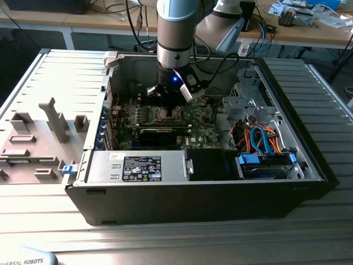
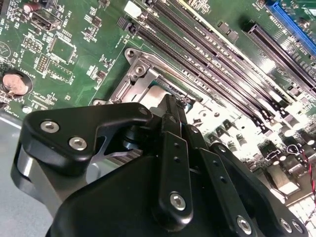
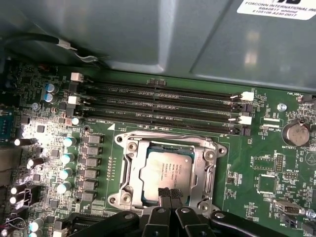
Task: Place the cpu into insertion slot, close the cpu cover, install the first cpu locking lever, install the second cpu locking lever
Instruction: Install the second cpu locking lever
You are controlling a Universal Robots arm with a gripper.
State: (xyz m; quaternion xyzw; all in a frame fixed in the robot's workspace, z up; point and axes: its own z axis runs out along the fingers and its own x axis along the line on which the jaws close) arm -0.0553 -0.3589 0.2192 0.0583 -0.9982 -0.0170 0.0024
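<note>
Gripper: I see my gripper point(image 3: 169, 193) low over the socket, fingers pressed together with no gap between the tips; nothing is pinched, and the tips rest at the near edge of the cpu point(image 3: 166, 173).
Cpu: it lies flat in the insertion slot point(image 3: 129, 174), silver top up, in the first wrist view; in the second wrist view I see a strip of it point(image 2: 158, 94) past the fingers point(image 2: 170, 118).
Cpu cover: the silvery frame point(image 3: 203, 175) lies down flat around the chip.
Motherboard: green board point(image 1: 201, 118) on the floor of the open computer case point(image 1: 309, 160); in the exterior view my arm point(image 1: 176, 38) stands straight above its middle.
Memory slots: long dark rows point(image 3: 163, 106) just beyond the socket, toward the case wall.
</note>
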